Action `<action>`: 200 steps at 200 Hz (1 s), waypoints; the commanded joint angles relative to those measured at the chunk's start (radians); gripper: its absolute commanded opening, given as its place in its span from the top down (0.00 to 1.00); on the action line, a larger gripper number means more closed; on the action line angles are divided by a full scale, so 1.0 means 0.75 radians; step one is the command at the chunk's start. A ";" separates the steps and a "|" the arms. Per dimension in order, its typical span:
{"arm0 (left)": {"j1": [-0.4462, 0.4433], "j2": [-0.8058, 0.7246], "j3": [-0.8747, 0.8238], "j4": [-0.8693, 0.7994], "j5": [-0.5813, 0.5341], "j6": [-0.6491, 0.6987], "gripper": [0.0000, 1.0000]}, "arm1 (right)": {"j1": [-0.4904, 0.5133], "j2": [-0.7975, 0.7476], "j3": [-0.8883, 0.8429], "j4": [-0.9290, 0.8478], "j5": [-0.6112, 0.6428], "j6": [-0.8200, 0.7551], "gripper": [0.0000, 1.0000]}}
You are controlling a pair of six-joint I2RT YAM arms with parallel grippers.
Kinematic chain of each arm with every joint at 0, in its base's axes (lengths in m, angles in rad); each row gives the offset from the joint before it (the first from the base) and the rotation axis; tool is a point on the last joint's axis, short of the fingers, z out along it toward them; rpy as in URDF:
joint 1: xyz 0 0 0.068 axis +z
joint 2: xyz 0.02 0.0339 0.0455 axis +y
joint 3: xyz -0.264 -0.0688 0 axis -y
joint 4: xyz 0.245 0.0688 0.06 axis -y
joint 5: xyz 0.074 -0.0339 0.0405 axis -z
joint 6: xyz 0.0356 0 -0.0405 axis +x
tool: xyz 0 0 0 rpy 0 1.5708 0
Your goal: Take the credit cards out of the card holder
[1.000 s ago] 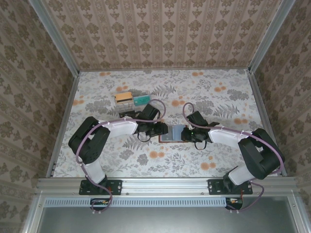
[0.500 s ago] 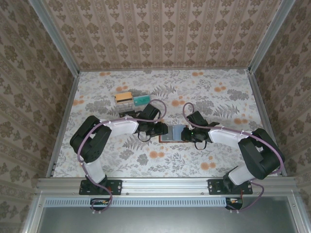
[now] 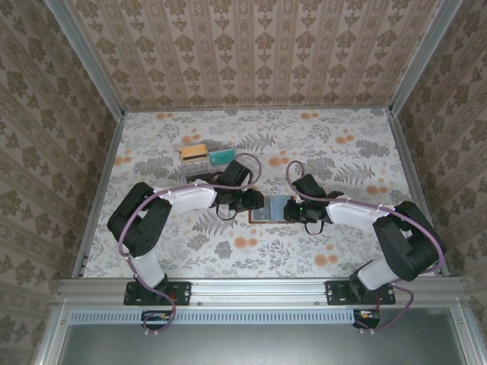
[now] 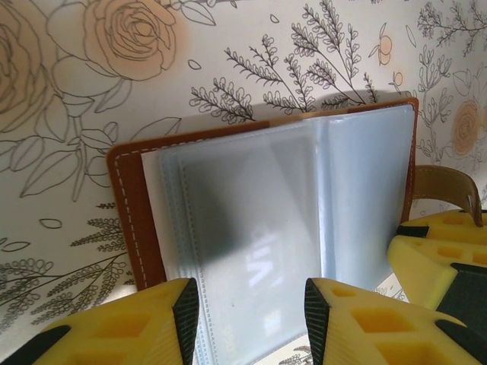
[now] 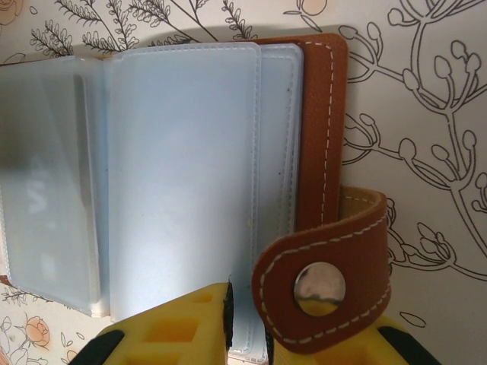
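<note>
On the desk (image 3: pixel 342 228), two cards (image 3: pixel 195 152) are laid beyond the card holder (image 3: pixel 272 207); one is left inside. The holder is pinched by the right claw (image 5: pixel 247 319); the left claw (image 4: pixel 247 312) is spread.

Right wrist view: card holder (image 5: pixel 318 114), lower edge cut off; snap strap (image 5: pixel 323 285) hides 1 finger of the right gripper (image 5: pixel 247 319). Left wrist view: sleeved card (image 4: pixel 255 270), lettering blurred, unreadable. Top view: orange card (image 3: pixel 194 151) and green card (image 3: pixel 221 156) beyond the card holder, faces too small to read.
</note>
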 commanded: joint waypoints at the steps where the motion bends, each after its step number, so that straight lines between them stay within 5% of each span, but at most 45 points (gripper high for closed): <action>1: -0.009 0.047 0.037 -0.017 0.039 0.025 0.56 | 0.011 0.013 -0.027 -0.014 -0.010 0.024 0.79; 76: -0.009 0.106 0.062 -0.039 0.091 0.029 0.55 | 0.013 0.012 -0.027 -0.009 -0.010 0.026 0.78; 178: -0.009 0.098 0.051 0.164 0.256 0.027 0.07 | 0.019 0.012 -0.033 -0.005 -0.006 0.032 0.79; 200: -0.007 0.096 0.048 0.165 0.257 0.025 0.05 | 0.019 -0.010 -0.036 -0.011 0.005 0.040 0.78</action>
